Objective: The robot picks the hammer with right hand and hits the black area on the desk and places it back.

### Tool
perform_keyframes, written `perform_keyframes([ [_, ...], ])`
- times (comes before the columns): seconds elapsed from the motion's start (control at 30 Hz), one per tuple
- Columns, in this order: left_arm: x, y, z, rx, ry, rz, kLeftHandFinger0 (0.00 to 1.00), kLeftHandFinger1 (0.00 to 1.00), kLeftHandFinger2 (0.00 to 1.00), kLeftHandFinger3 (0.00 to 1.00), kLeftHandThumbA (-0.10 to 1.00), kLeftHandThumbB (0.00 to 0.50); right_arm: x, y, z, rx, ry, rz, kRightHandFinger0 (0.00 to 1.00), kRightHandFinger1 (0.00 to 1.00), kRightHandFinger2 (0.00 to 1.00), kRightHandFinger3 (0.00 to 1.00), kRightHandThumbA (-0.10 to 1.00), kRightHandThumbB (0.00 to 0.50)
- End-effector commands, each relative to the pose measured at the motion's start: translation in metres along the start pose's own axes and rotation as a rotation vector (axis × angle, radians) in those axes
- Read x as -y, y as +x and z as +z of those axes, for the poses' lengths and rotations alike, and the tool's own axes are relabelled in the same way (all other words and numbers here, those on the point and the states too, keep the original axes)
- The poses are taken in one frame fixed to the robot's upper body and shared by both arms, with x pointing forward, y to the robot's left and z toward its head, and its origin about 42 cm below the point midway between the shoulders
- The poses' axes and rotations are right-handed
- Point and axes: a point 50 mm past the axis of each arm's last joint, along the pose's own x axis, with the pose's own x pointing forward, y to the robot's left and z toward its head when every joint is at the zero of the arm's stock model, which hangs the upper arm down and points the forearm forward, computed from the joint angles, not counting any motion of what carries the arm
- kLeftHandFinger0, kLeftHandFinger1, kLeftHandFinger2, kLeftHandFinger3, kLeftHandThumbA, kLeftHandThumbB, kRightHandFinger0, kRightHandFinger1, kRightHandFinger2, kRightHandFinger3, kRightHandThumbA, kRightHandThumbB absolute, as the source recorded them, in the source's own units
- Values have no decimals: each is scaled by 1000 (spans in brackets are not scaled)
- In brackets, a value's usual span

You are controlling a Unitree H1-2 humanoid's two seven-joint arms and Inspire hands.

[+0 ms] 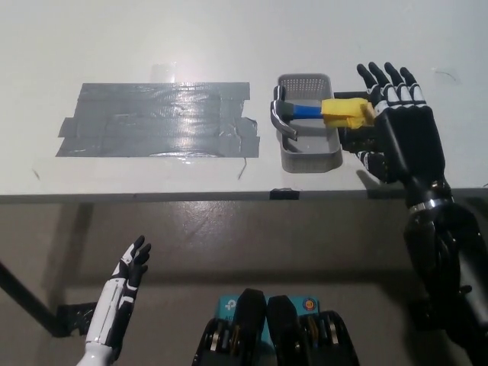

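Hammer (316, 111) rests across grey tray (309, 160); right robot hand (398, 126) spread above its handle

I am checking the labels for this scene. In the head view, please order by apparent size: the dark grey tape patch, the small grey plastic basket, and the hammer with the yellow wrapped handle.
1. Dark grey tape patch, clearly the largest.
2. Small grey plastic basket.
3. Hammer with the yellow wrapped handle; unsure, because the black right hand covers part of its handle.
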Motion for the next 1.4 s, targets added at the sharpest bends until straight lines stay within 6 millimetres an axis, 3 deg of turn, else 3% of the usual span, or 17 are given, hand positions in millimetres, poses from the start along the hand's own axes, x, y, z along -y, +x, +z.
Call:
perform_keyframes([
  [0.0,-3,7,16,91,17,5,1000,1000,1000,1000,1000,17,20,29,2,21,-66,-86,1000,1000,1000,1000,964,328],
  [0.37,-3,9,18,106,21,2,1000,1000,1000,1000,1000,0,8,47,3,-3,-66,-28,1000,1000,1000,1000,917,324],
  [0.9,-4,11,19,115,32,-12,1000,1000,1000,1000,1000,0,0,74,2,-2,-106,20,1000,1000,1000,1000,1000,320],
  [1.37,-4,10,23,124,29,-22,1000,1000,1000,1000,1000,0,-15,81,-5,-39,-138,67,1000,1000,1000,1000,1000,316],
])
